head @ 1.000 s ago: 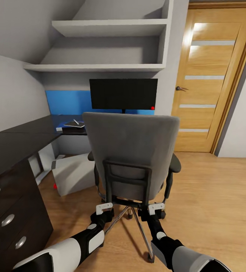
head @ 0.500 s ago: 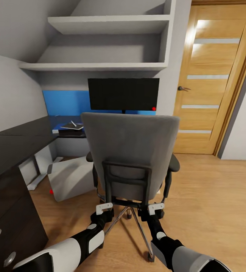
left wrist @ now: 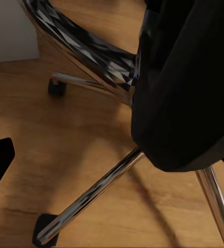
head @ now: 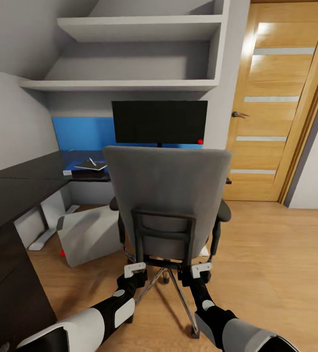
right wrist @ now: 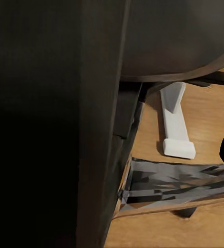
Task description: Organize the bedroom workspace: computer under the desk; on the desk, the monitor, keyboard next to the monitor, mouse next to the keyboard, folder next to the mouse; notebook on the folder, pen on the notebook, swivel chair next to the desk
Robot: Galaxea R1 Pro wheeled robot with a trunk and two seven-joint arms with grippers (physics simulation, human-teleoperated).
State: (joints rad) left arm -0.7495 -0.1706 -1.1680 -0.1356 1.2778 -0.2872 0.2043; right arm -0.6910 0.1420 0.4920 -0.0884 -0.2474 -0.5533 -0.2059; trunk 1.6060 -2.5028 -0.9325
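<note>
Attic bedroom: swivel chair [head: 171, 205] faces the monitor [head: 159, 121] at the desk [head: 27, 183] far edge, its back directly ahead of both grippers, left gripper [head: 135, 268] and right gripper [head: 201, 268] level at its frame, grip unclear.

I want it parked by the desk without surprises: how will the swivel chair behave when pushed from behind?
The swivel chair will likely roll easily: chrome legs end in castors on smooth wood floor. It may veer or spin, since the seat sits on one central post. Pushed high on its tall back it might tip; both grippers sit low, left, right.
</note>
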